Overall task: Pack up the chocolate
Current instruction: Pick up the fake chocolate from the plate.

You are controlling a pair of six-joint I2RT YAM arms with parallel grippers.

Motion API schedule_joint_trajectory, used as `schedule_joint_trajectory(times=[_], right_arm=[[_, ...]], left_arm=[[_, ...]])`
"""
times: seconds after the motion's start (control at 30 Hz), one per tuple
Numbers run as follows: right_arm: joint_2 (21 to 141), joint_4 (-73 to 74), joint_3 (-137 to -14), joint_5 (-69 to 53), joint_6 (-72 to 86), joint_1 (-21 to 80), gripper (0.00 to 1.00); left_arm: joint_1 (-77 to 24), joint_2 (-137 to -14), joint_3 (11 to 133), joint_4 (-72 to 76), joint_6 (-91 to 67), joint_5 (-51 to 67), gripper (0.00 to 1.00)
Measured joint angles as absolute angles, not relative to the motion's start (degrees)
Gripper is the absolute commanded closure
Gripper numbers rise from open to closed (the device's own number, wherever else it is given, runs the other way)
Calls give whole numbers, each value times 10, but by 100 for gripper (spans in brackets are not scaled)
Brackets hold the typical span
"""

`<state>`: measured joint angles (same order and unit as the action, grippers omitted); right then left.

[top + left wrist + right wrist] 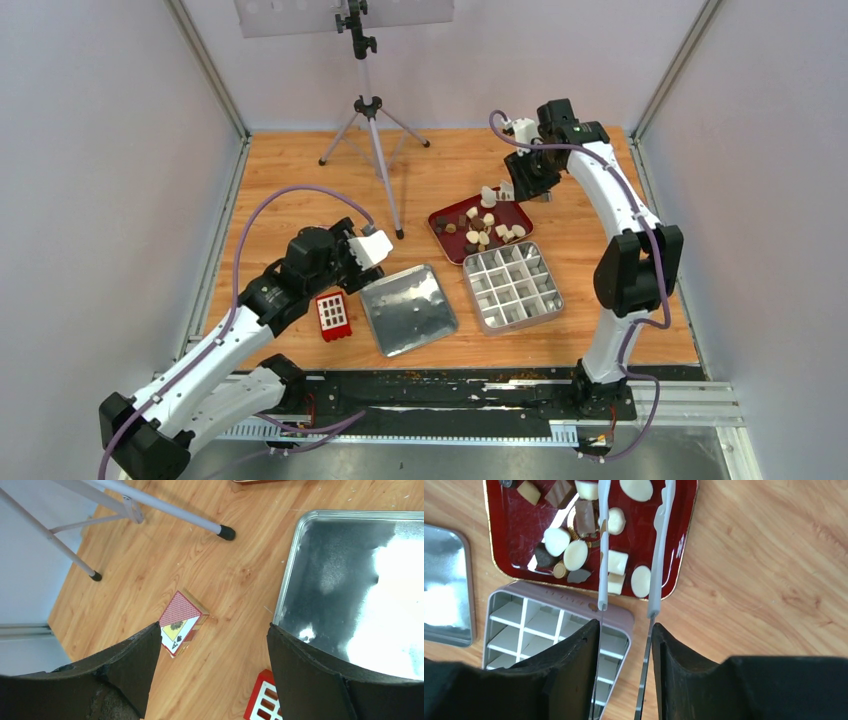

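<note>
The chocolate (pixel 482 228) is a heap of cream-white and dark brown pieces (pixel 574 555) on a dark red tray (pixel 443 222) at centre right. Just in front of it stands a divided box (pixel 512 286) with white cells (pixel 539 625) that look bare. My right gripper (pixel 527 180) hangs over the tray's far side. In the right wrist view my right gripper (pixel 626 625) is shut on white-sleeved metal tongs (pixel 656 555), whose arms reach over the pieces with the tips spread. Left of the tray, my left gripper (pixel 215 626) is open over bare wood, holding nothing.
A shiny metal lid (pixel 408 308) lies flat left of the box. A small red block with white squares (pixel 333 314) sits beside it, under my left arm. A playing-card box (pixel 182 620) lies near the left finger. A tripod (pixel 370 110) stands at the back.
</note>
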<state>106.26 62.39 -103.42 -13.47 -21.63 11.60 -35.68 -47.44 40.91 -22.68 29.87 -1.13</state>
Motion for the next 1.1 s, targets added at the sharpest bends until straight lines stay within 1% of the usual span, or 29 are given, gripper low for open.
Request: schedule_joint_trajectory(times=[0.23, 0.5, 0.7, 0.83, 0.93, 1.1], right_arm=[[1126, 623, -1087, -133, -233, 116, 57], [1153, 623, -1090, -130, -247, 116, 58], [1179, 624, -1091, -129, -254, 116, 63], [1184, 627, -1091, -124, -260, 118, 72], [1184, 627, -1091, -118, -264, 121, 77], [1181, 633, -1091, -109, -268, 123, 78]], left_arm=[[-332, -475, 409, -225, 296, 4, 15], [-309, -474, 409, -225, 288, 23, 15], [-301, -474, 409, -225, 284, 30, 15], [-299, -473, 408, -224, 281, 36, 15], [-298, -474, 406, -221, 278, 42, 14], [-298, -474, 405, -215, 273, 46, 14]])
